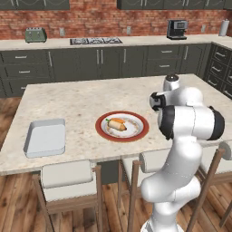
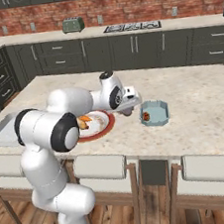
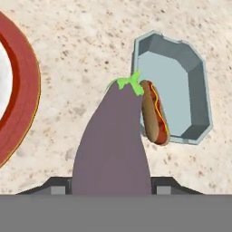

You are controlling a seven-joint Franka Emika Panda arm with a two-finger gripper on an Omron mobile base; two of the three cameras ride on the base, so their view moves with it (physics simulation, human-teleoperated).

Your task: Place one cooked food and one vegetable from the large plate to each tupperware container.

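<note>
A purple eggplant point(image 3: 111, 145) with a green top, a vegetable, fills the middle of the hand view, and my gripper point(image 3: 111, 186) is shut on it. Beyond its tip lies a tupperware container point(image 3: 190, 90) with a cooked hot dog point(image 3: 154, 115) resting against its near wall. From the right base view, my gripper point(image 2: 127, 110) hovers low between the large plate point(image 2: 108, 122) and that container point(image 2: 156, 113). The plate point(image 1: 100, 130) holds a tan wrap-like food and a carrot point(image 1: 116, 121). A second container point(image 1: 44, 137) sits at the island's left.
Stools point(image 1: 68, 174) line the island's near edge. A back counter with a toaster point(image 1: 35, 34), a stove point(image 1: 96, 41) and a coffee machine point(image 1: 176, 29) runs along the brick wall. The plate's red rim point(image 3: 22, 90) shows at the left of the hand view.
</note>
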